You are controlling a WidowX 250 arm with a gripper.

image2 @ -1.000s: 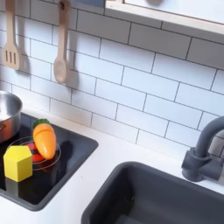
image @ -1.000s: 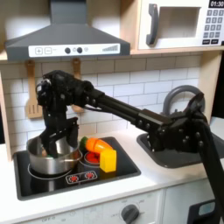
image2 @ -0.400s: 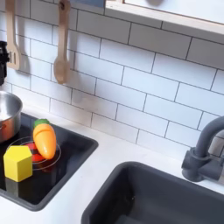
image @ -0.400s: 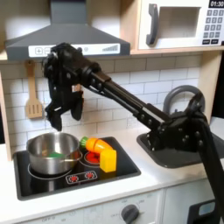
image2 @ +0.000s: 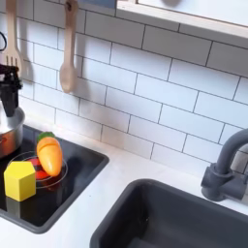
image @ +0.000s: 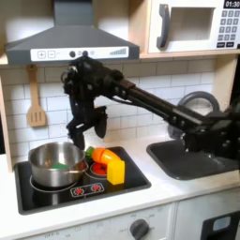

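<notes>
A toy kitchen counter (image: 164, 187) carries a black stovetop (image: 56, 192). On the stovetop in the first exterior view sits a silver pot (image: 54, 161), round and upright, mouth facing up, with something green inside. The black arm's pincer (image: 84, 131) hangs above the pot's right rim, pointing down and spread open. Just right of the pot lie an orange carrot (image2: 48, 153), long axis tilted up and away in the second exterior view, and a yellow block (image2: 19, 180). The first exterior view adds a microwave (image: 192, 25) with unreadable keypad digits; the second exterior view adds a wooden spoon (image2: 67, 60) hung upright on the tiles.
</notes>
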